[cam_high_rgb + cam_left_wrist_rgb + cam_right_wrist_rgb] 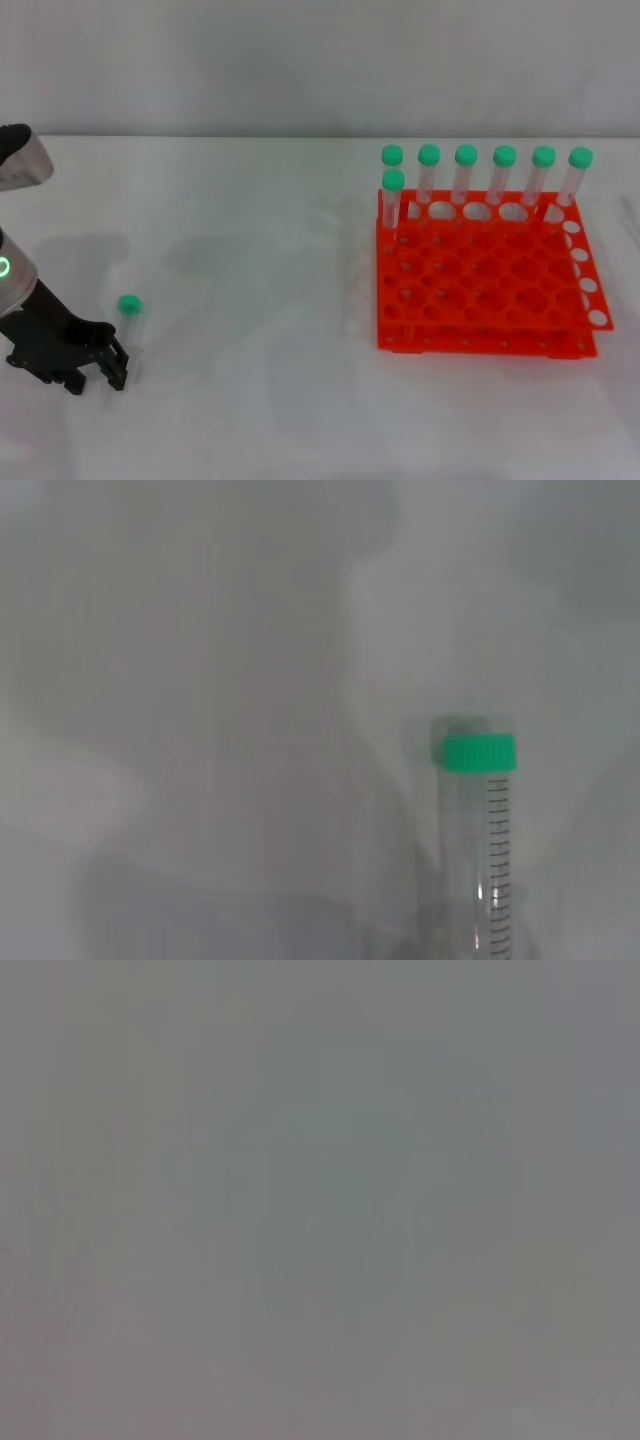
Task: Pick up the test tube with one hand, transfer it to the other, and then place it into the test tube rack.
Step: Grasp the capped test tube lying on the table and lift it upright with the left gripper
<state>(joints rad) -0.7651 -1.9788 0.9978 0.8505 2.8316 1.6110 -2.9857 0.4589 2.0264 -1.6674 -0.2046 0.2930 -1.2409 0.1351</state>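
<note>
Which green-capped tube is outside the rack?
The tube beside the left claw, alone on the table; the other seven stand upright in the rack.

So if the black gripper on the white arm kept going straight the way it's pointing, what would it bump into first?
Probably the clear plastic test tube with the green cap, lying on the white table just ahead of the left gripper. Depth is hard to judge.

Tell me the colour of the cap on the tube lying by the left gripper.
Green; the test tube shows it best in the left wrist view.
</note>
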